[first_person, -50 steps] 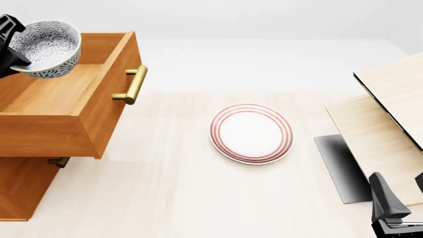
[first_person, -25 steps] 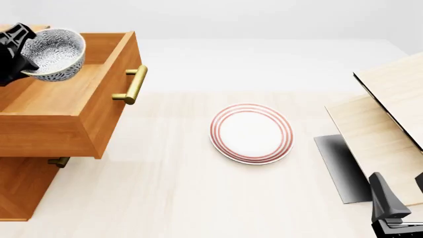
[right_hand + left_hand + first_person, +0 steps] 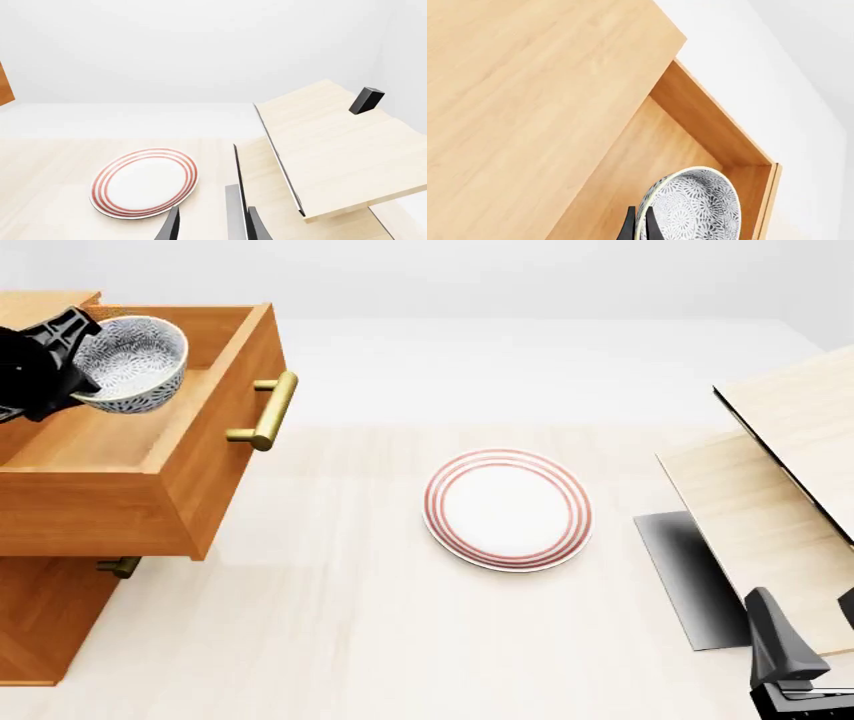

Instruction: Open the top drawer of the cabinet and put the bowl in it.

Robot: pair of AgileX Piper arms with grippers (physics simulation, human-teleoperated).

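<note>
Bowl (image 3: 134, 364) lowered into open top drawer (image 3: 120, 455), tilted, mouth facing right, left pincer (image 3: 70, 352) pinching rim

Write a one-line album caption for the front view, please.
Left gripper holds the small speckled grey-blue bowl over the open orange-brown wooden top drawer; a red-ringed white plate sits alongside.

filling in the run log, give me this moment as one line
top drawer: open | bowl: held by left gripper over drawer, tilted, not released | right gripper: idle, open, near light-wood structure
</note>
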